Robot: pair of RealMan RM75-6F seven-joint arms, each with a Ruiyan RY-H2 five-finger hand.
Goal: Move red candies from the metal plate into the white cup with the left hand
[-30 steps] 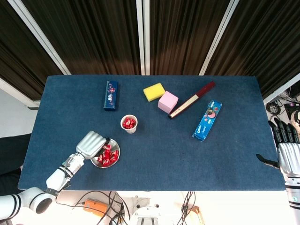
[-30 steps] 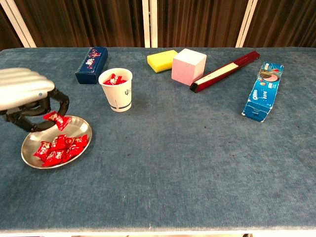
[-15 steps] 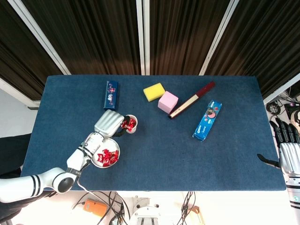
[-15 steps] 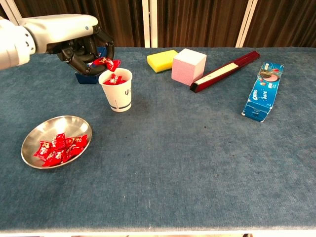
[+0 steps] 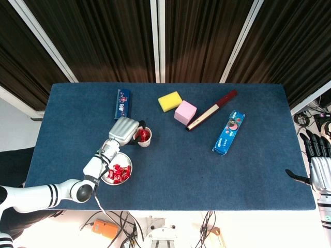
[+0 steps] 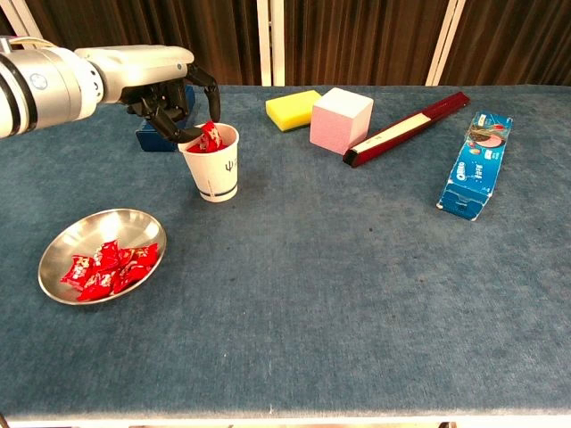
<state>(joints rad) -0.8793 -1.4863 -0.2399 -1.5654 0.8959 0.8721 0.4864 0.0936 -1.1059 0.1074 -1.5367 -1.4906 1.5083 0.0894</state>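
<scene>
My left hand (image 6: 152, 76) hovers just above the left rim of the white cup (image 6: 212, 174), also seen as the left hand (image 5: 124, 129) beside the white cup (image 5: 143, 138). Its thumb and a finger are letting go of a red candy (image 6: 211, 135) right at the cup's mouth, where more red candies (image 5: 143, 135) lie inside. The metal plate (image 6: 67, 241) sits near the front left with several red candies (image 6: 107, 267) in it; from the head view, the plate (image 5: 107, 179) lies below the forearm. My right hand (image 5: 318, 164) rests off the table's right edge, fingers spread, holding nothing.
A dark blue box (image 6: 162, 100) lies just behind the left hand. A yellow sponge (image 6: 292, 108), pink cube (image 6: 341, 117), dark red stick (image 6: 407, 127) and blue cookie box (image 6: 477, 162) spread across the back right.
The left hand lifted a candy off the plate, carried it up and right to the cup, and has now lowered it to the cup's mouth. The right hand stayed still.
</scene>
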